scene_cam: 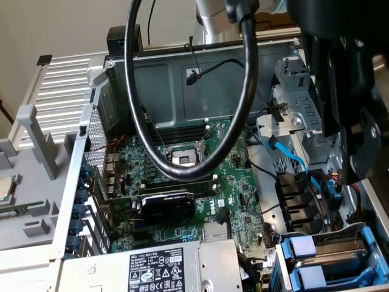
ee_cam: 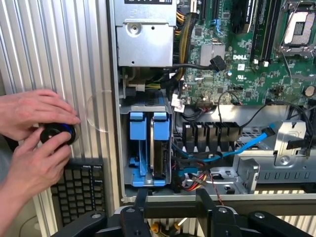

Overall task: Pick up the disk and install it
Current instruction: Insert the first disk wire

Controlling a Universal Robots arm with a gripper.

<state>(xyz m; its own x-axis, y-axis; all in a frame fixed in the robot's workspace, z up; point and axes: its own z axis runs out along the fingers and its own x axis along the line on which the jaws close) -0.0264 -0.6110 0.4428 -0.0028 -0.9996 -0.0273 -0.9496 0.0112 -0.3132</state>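
Note:
The disk (ee_cam: 151,148) stands on edge in the drive cage at the corner of the open computer case, a grey metal edge between bright blue rails. In the exterior view the disk (scene_cam: 331,261) sits at the lower right, its pale blue rail tabs facing out. My gripper (ee_cam: 172,200) hovers just outside the case wall in line with this cage. Its black fingers (ee_cam: 140,200) stand apart with nothing between them. The gripper's dark body (scene_cam: 352,134) hangs over the case's right side in the exterior view.
A person's hands (ee_cam: 29,143) hold a small round black object (ee_cam: 57,134) on the ribbed panel beside the case. Inside are the motherboard (scene_cam: 182,182), a power supply box (scene_cam: 164,267), and blue and black cables (ee_cam: 247,145); a thick black cable loop (scene_cam: 182,170) hangs above the case.

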